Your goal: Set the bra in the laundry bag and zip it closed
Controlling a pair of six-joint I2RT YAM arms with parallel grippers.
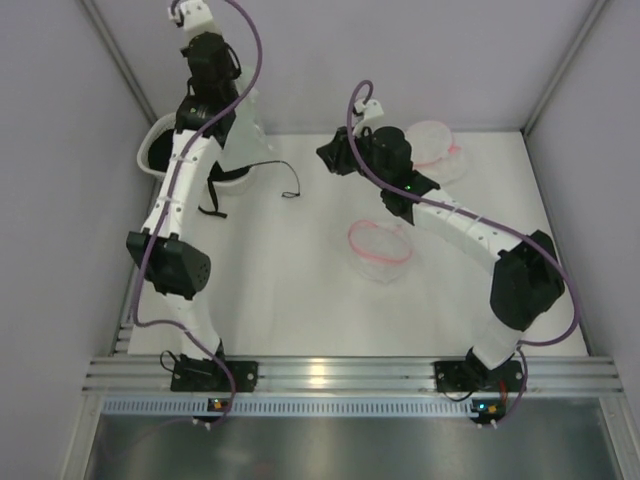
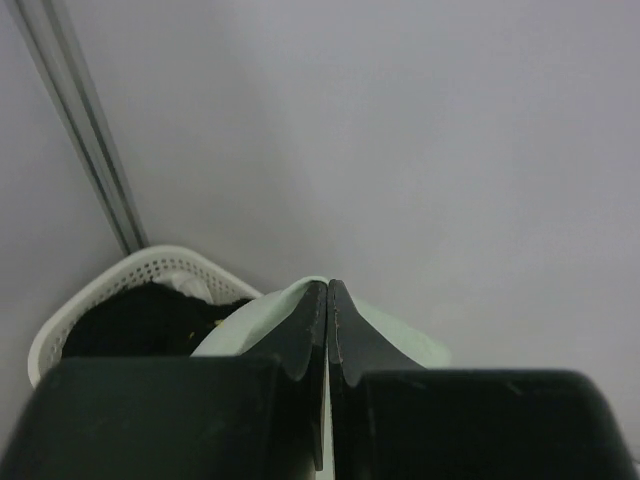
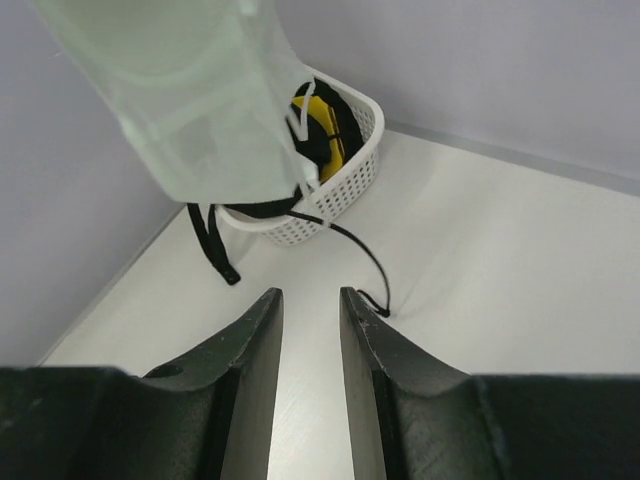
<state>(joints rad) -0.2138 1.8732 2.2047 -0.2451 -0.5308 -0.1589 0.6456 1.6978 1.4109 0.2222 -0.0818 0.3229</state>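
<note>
My left gripper [image 1: 222,106] is raised above the back left of the table and is shut on the bra [image 1: 242,138], a pale white fabric that hangs down from it. In the left wrist view the shut fingertips [image 2: 328,286] pinch the bra [image 2: 238,326]. It also hangs at the top left of the right wrist view [image 3: 200,100]. The laundry bag [image 1: 380,246], clear mesh with a pink zipper ring, lies open on the table's middle. My right gripper [image 1: 335,157] is open and empty, behind the bag, its fingers [image 3: 310,310] pointing toward the bra.
A white plastic oval basket [image 1: 158,150] with a black and yellow tangle [image 3: 318,128] stands at the back left, under the bra. Black straps [image 1: 214,196] trail from it onto the table. A second pinkish mesh dome [image 1: 436,146] lies at the back right.
</note>
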